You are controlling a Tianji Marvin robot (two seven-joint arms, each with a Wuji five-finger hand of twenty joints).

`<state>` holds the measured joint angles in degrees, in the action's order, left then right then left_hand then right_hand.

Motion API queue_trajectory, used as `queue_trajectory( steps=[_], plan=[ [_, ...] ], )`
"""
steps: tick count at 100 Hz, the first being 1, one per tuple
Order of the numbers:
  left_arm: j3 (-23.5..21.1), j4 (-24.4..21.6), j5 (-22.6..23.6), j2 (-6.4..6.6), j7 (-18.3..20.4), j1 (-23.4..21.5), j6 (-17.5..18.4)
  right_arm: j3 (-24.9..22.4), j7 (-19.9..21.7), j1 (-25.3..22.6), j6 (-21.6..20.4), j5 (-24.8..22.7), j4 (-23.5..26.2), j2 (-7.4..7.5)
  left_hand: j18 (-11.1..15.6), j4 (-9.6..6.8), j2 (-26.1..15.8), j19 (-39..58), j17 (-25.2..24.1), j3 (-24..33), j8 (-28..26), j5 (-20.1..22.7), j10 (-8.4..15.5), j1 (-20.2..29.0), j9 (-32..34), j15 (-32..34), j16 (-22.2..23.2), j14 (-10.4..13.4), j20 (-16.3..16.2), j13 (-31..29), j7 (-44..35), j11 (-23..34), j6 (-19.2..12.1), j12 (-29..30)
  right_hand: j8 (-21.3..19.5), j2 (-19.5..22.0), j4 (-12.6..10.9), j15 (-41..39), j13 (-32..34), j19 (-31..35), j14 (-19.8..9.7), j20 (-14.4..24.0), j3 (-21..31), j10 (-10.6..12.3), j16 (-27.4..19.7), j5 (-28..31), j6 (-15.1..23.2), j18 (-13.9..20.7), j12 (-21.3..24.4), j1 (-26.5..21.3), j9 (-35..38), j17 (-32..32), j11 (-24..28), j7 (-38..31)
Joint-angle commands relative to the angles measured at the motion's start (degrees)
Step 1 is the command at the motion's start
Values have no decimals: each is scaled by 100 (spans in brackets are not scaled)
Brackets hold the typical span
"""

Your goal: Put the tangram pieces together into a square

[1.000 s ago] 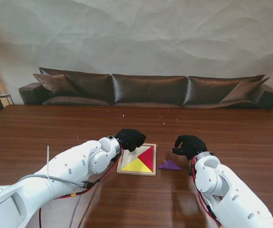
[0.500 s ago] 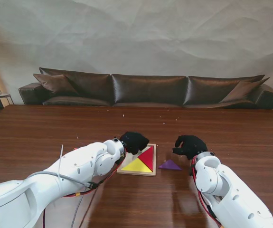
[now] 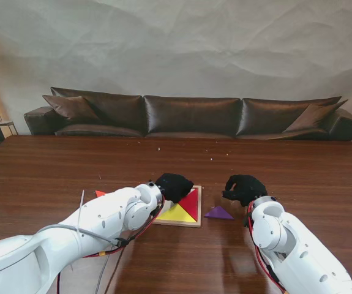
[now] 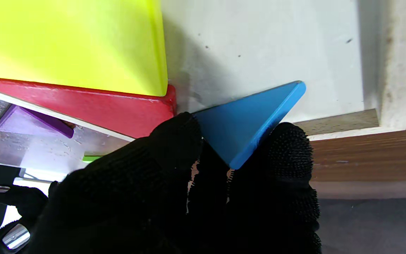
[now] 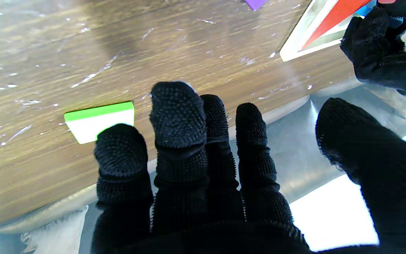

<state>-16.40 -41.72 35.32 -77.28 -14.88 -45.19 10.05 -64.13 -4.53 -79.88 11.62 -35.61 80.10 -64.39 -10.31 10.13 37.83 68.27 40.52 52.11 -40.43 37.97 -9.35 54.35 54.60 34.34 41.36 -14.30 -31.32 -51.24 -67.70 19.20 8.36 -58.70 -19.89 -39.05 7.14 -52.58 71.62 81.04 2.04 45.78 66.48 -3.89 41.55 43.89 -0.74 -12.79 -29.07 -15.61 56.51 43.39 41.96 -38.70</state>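
Note:
A square wooden tray [image 3: 194, 223] lies at the table's middle with a yellow triangle [image 3: 177, 214] and a red triangle [image 3: 190, 200] in it. My left hand [image 3: 174, 184] is over the tray's far left part, shut on a blue triangle [image 4: 247, 121] pinched between its fingertips [image 4: 287, 146] just above the tray's white floor [image 4: 259, 46], beside the red triangle [image 4: 83, 106] and yellow triangle [image 4: 69, 42]. A purple triangle [image 3: 218, 212] lies on the table right of the tray. My right hand [image 3: 244, 187] hovers open beyond it, near a green piece [image 5: 99, 120].
An orange piece [image 3: 100, 193] shows on the table left of my left forearm. A dark leather sofa [image 3: 194, 115] stands past the table's far edge. Bare wood [image 3: 298, 165] stretches to the far right.
My left hand has shifted slightly right and farther over the tray with the blue triangle. Its forearm swung aside, uncovering the orange piece. The right hand has stayed still.

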Motion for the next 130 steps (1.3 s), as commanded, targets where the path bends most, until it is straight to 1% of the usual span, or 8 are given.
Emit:
queue_trajectory(
  steps=[1,45,53,69,78,91,101,130],
  plan=[
    [-28,-117,-12,37,173,-80,-49,21,89,-11,-27,-1,-1,-21,243,148,-125,-59,-34,-167,37,-111,-134,-167,-201,-43,-345,-44,-87,185,13,190,150,143,-28,127,28,-29,140,121,16,-6,14,-134,44,61,-42,54,74,84,81,-47,46,-82],
    [-456,-1031,169,473,508,-402,-308,51,125,3,-18,-9,-12,-14,46,155,-709,57,-210,-637,129,-82,-295,-626,-513,-2,-394,-205,-99,302,216,607,238,839,-24,140,23,-18,127,122,13,-8,10,-126,41,57,-39,61,74,85,75,-49,48,-81],
    [-539,-1182,223,556,570,-467,-359,52,138,2,-17,-4,-12,-12,-7,138,-809,62,-275,-778,136,-85,-316,-650,-566,4,-408,-221,-93,335,272,702,243,1192,-24,141,23,-21,130,122,15,-9,8,-133,42,55,-37,61,75,81,66,-49,46,-80],
    [-851,-1527,400,741,601,-656,-488,56,144,2,-14,-2,-14,-11,-312,101,-1085,92,-786,-1166,364,-65,-327,-725,-621,3,-384,-352,-227,600,876,723,172,1880,-24,159,21,-23,125,123,29,-8,0,-130,44,53,-33,60,76,89,74,-58,47,-83],
    [-1086,-1728,593,860,536,-790,-507,61,144,4,-19,0,-17,-11,-352,45,-1251,442,-1071,-1429,617,306,-196,-756,-463,175,-283,-367,-501,671,1370,723,-47,1908,-24,165,18,-25,128,128,27,-6,-3,-126,44,60,-36,63,76,89,78,-55,47,-86],
    [-1518,-2084,626,1018,748,-1032,-524,70,156,8,-16,9,-17,-11,-261,-68,-1688,1346,-1170,-1730,1180,1305,-123,-1037,28,1197,330,-443,-1017,503,2618,1161,-101,1365,-23,197,13,-28,127,130,48,-5,-7,-126,45,65,-37,64,77,97,76,-55,44,-88],
    [-1687,-2268,610,1108,1009,-1131,-555,82,159,13,-17,10,-17,-11,-219,-146,-1980,1845,-1219,-1698,1364,1824,-139,-1302,254,1892,741,-495,-1343,433,3445,1546,-43,802,-21,219,10,-27,123,131,30,-4,-12,-128,44,62,-38,60,77,110,74,-59,43,-86],
    [-1579,-2310,607,1197,1433,-1075,-696,90,177,12,-19,15,-16,-8,-273,-303,-2313,2098,-1262,-1788,1672,2238,-86,-1536,365,2949,1319,-378,-1882,397,4270,2351,-59,-295,-21,275,-4,-30,125,135,33,-4,-31,-139,44,69,-20,62,77,130,81,-58,43,-85]
  ],
)
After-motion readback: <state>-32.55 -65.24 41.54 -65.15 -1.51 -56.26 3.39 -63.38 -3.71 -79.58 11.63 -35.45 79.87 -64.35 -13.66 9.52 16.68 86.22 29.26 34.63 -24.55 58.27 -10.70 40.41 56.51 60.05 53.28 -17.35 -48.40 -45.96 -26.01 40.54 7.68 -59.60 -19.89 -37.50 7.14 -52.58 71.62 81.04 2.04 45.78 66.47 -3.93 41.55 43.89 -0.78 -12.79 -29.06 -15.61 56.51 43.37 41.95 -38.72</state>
